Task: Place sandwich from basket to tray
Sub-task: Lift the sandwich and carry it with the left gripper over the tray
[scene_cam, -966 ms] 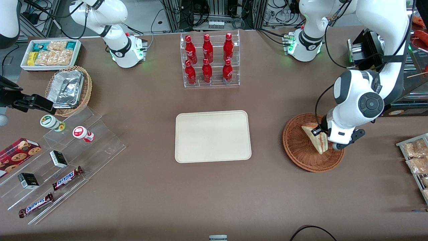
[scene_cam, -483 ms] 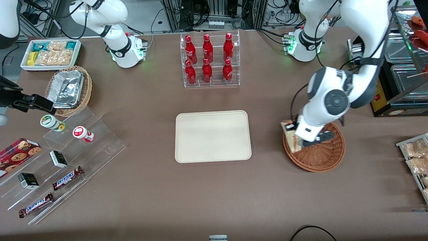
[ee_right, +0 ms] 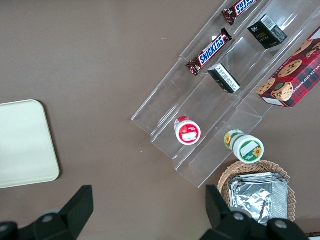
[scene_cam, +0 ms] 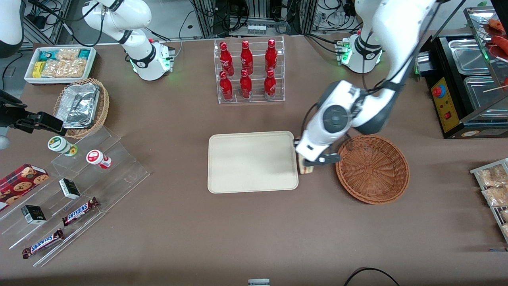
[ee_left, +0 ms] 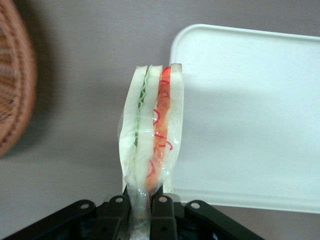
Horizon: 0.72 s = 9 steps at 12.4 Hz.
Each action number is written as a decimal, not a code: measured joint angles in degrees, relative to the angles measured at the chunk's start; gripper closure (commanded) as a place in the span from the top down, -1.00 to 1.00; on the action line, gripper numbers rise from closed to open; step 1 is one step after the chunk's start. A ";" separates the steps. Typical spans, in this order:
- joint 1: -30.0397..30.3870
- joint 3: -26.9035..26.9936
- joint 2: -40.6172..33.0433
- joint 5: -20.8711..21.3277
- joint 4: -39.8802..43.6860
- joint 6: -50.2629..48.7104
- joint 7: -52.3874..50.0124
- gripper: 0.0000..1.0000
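Note:
My left gripper (scene_cam: 306, 162) hangs above the table between the tray and the basket, shut on the sandwich (scene_cam: 306, 170). In the left wrist view the wrapped sandwich (ee_left: 151, 129) stands on edge, with pale bread and green and red filling. My gripper (ee_left: 141, 212) pinches its lower end there. The cream tray (scene_cam: 253, 162) (ee_left: 250, 115) lies bare beside the sandwich, toward the parked arm's end. The reddish-brown wicker basket (scene_cam: 372, 169) (ee_left: 12, 85) has nothing in it and sits toward the working arm's end.
A clear rack of red bottles (scene_cam: 249, 71) stands farther from the front camera than the tray. A tan basket of foil containers (scene_cam: 82, 106), a white snack box (scene_cam: 60, 63) and clear stepped shelves with snacks (scene_cam: 71, 198) lie toward the parked arm's end.
My gripper has lifted the sandwich out of the basket and carried it toward the tray. The basket is left with nothing in it.

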 measured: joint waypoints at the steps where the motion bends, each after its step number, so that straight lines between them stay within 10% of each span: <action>1: -2.21 -0.04 2.16 1.25 2.24 0.00 -2.60 -1.00; 9: -11.57 -0.01 13.87 1.93 16.44 0.01 -11.05 -1.00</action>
